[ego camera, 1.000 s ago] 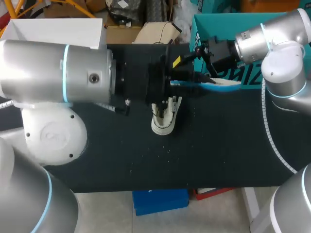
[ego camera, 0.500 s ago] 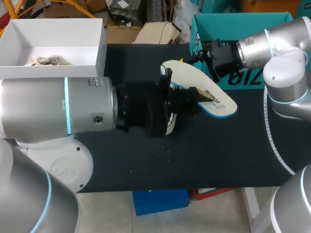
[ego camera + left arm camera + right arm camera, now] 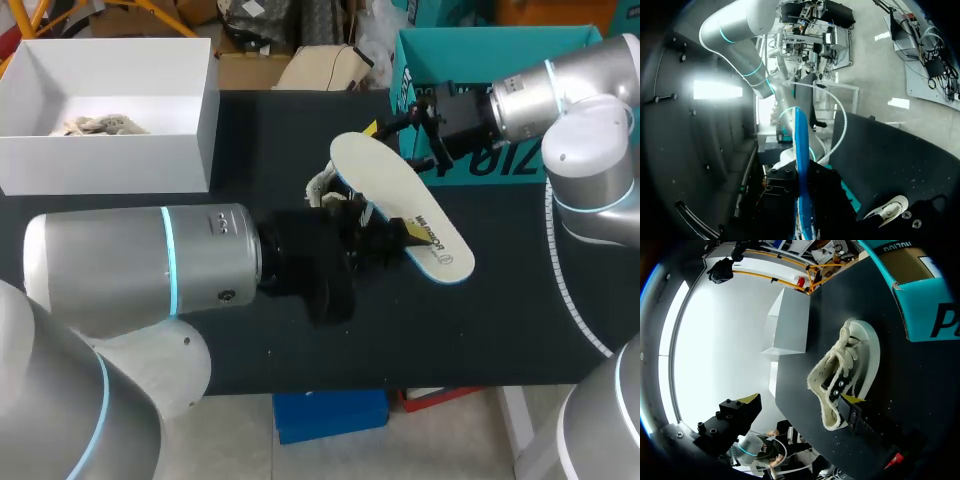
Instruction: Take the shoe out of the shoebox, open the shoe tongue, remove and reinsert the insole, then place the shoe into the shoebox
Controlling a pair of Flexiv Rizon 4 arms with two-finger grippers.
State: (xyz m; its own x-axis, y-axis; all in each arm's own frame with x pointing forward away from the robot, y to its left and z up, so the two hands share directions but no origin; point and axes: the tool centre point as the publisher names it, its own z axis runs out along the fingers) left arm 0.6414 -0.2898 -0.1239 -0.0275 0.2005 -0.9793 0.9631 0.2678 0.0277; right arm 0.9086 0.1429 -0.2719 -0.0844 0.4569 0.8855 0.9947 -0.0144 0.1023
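Swings insole face-up, clear of shoe at its nine o'clock; left pincer seemingly clamped on it; right pincer apart; reinsertion next.

a few pale specks lie scattered on the black table.

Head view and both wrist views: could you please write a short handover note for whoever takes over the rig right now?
Left claw: shut on the insole, held up above the table.
Right claw: open, one finger close by the shoe.
Shoe: on the table, outside both the white box and the teal box.
Done: shoe out, insole removed.
Left: reinsert the insole, then put the shoe back in its box.
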